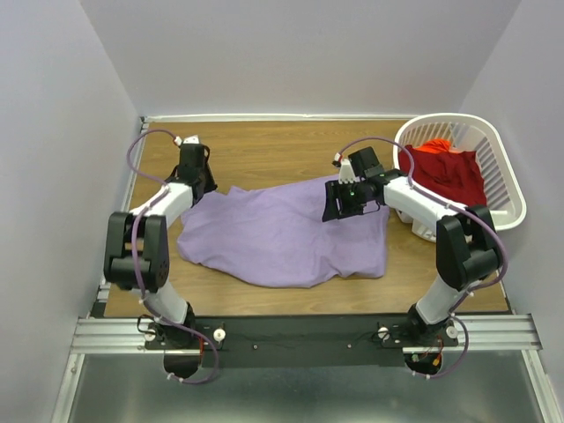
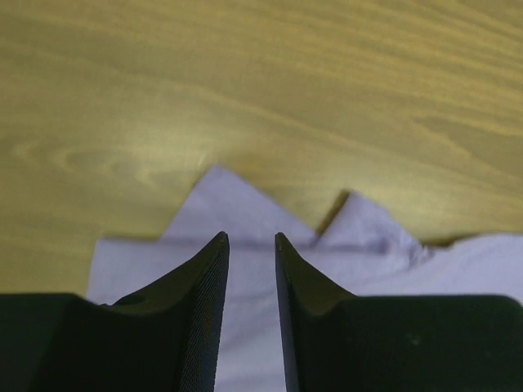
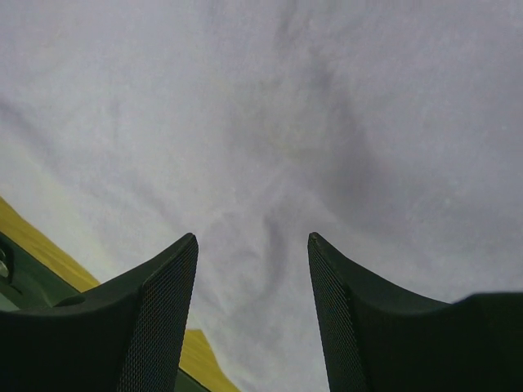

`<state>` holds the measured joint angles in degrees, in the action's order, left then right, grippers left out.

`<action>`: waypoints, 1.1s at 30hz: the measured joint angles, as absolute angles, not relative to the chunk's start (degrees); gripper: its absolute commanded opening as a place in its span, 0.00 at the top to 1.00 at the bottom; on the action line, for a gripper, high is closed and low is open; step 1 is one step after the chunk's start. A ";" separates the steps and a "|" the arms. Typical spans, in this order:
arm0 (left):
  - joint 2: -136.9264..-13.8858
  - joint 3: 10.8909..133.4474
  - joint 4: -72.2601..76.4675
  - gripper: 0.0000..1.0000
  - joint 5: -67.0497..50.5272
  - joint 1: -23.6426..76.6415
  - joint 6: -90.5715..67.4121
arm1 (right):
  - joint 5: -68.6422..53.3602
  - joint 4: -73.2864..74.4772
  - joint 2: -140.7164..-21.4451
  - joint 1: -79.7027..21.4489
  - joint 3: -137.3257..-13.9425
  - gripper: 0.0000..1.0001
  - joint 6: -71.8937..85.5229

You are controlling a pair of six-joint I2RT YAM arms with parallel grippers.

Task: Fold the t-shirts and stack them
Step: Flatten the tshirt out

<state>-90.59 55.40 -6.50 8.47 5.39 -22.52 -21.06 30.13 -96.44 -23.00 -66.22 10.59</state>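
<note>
The lavender t-shirt (image 1: 282, 233) lies spread and rumpled on the wooden table. The deep red t-shirt (image 1: 445, 172) is bunched inside the white basket. My left gripper (image 1: 201, 187) is at the lavender shirt's far left corner. In the left wrist view my left gripper (image 2: 251, 238) has its fingers a narrow gap apart above the lavender cloth (image 2: 245, 208), holding nothing. My right gripper (image 1: 342, 204) is over the shirt's far right part. In the right wrist view my right gripper (image 3: 252, 238) is open, just above a wrinkle in the lavender cloth (image 3: 278, 122).
The white slatted laundry basket (image 1: 504, 181) stands at the far right corner of the table (image 1: 264, 150). Grey walls enclose the table on three sides. The arms' mounting rail (image 1: 300, 335) runs along the near edge.
</note>
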 measured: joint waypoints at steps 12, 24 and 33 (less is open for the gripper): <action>-106.37 64.10 -7.44 0.67 8.71 5.37 -21.58 | -23.64 27.07 -98.06 -24.40 -65.12 0.37 10.48; -110.50 68.75 -7.46 0.68 8.99 4.97 -21.45 | -23.73 26.13 -99.59 -24.43 -64.49 0.37 10.00; -119.61 81.23 -8.36 0.69 8.97 3.60 -20.56 | -23.22 25.69 -99.77 -24.43 -63.75 0.37 9.37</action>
<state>-119.61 81.23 -8.36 8.97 3.60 -20.56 -23.22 25.69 -99.77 -24.43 -63.75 9.37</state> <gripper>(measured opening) 0.314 0.634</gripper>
